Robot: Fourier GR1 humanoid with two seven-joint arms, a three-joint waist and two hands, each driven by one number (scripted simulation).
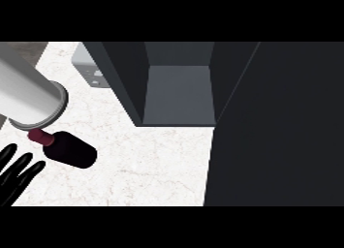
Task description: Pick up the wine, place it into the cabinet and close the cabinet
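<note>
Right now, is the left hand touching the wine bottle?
Apart. The head view shows pale counter between the left hand's straight fingers and the wine bottle.

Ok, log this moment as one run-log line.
wine bottle: standing on counter, not held | cabinet: open, nothing visible inside | left hand: open, beside bottle | right hand: not in view
</note>
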